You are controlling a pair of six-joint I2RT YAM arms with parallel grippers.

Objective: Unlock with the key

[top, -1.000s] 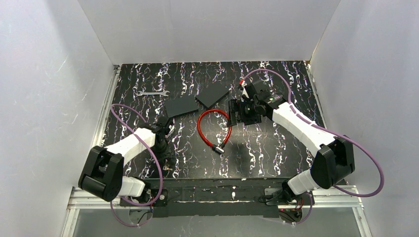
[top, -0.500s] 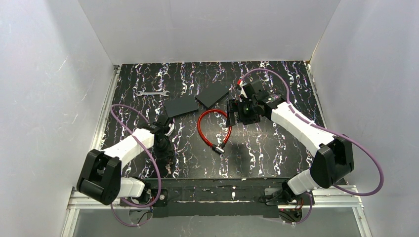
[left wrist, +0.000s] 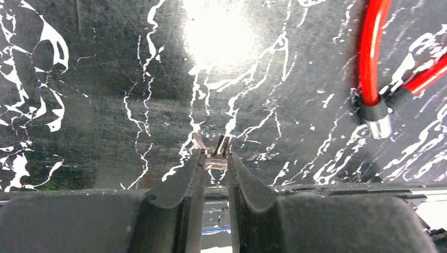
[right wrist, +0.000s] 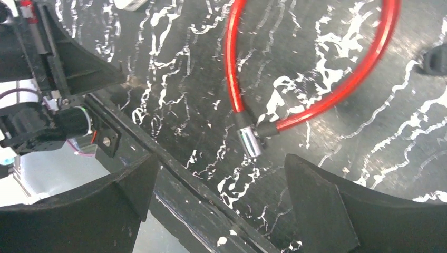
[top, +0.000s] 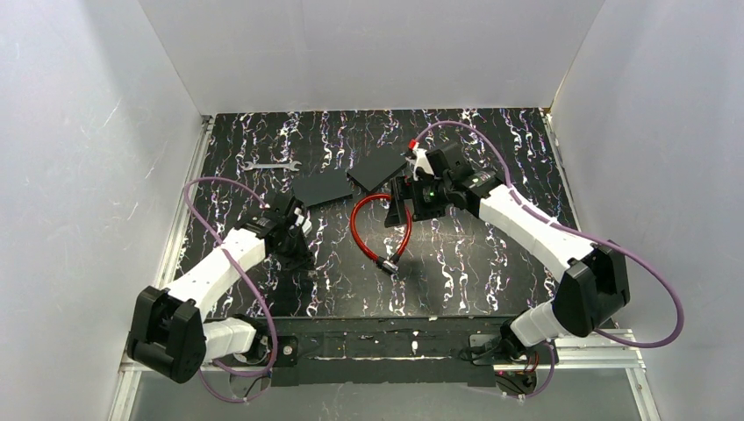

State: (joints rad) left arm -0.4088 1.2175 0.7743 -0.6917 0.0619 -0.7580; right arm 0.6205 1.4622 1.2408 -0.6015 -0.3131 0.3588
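From above, the left gripper (top: pixel 301 248) is apart from the red lock (top: pixel 382 230), and the right gripper (top: pixel 397 210) hangs over its loop.

Left wrist: the jaws pinch the tiny key (left wrist: pixel 217 152) between their tips. It may twist or slip out.

Right wrist: the jaws are spread wide and empty. The loose lock ahead may slide.

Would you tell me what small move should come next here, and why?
Probably lower the open right pincer onto the red cable lock by its silver cylinder to steady it: the left pincer grips the key, and the cylinder lies unheld below.
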